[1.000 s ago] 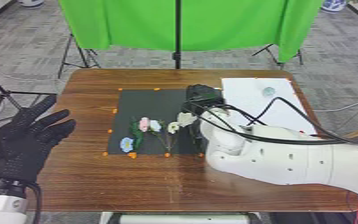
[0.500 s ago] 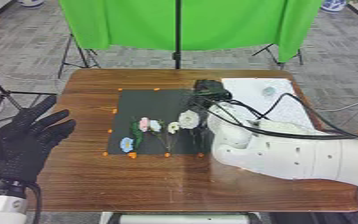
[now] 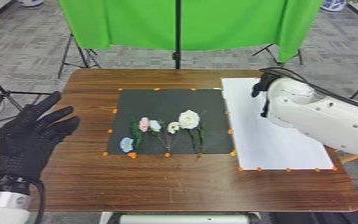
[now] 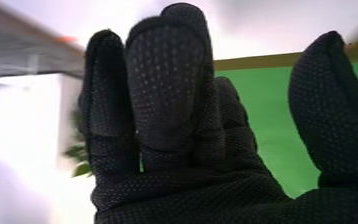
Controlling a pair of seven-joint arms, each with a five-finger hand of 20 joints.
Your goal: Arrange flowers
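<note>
If the right hand [image 3: 264, 89] swings in low, it might clip the big white flower [image 3: 189, 119] | it's open, left hand [image 3: 23, 145] too

Head view: right hand [image 3: 262, 91] partly hidden by white right arm [image 3: 322, 117] and black cables [image 3: 286, 74]; that arm cut off by right edge, covering part of white sheet [image 3: 278, 145]. Left arm [image 3: 2, 201] cut off at lower left corner. Flower stems [image 3: 167, 142] thin, dark, hard to trace against black mat [image 3: 158, 107]. Green cloth [image 3: 238, 25] and vase [image 3: 333, 5] cut off by top edge. Right wrist view: right hand [image 4: 189, 200] cut off below; green leaves [image 4: 79, 169] blurred, partly behind fingers [image 4: 111, 115]; bright background shapes too blurred to name.
</note>
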